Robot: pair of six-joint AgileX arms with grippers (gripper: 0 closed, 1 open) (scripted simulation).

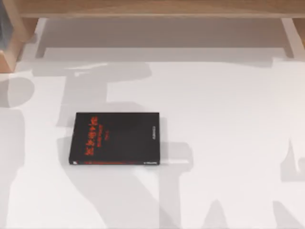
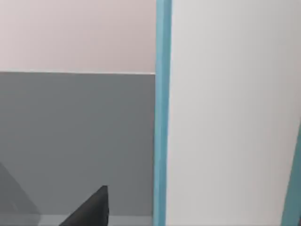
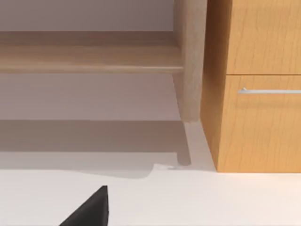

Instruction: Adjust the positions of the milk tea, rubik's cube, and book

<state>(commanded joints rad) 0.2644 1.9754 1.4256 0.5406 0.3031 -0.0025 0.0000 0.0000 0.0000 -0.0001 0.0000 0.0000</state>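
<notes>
Centre-left of the top view: black book (image 1: 114, 138) with red lettering flat on the white table (image 1: 228, 119), wooden shelf (image 1: 152, 8) along the upper edge. Left wrist view: a white panel with light-blue edges fills the right half of the frame; can't tell how wide either gripper stands. Risk, my read: book slips or tips if the grasp is shallow. Right gripper (image 3: 89, 209) faces the wooden drawer cabinet (image 3: 256, 84).

Overhead camera looking down on white table (image 1: 228, 119), left wrist camera facing light-blue-edged white panel (image 2: 225, 113), right wrist camera low, facing wooden drawer cabinet (image 3: 258, 84)
</notes>
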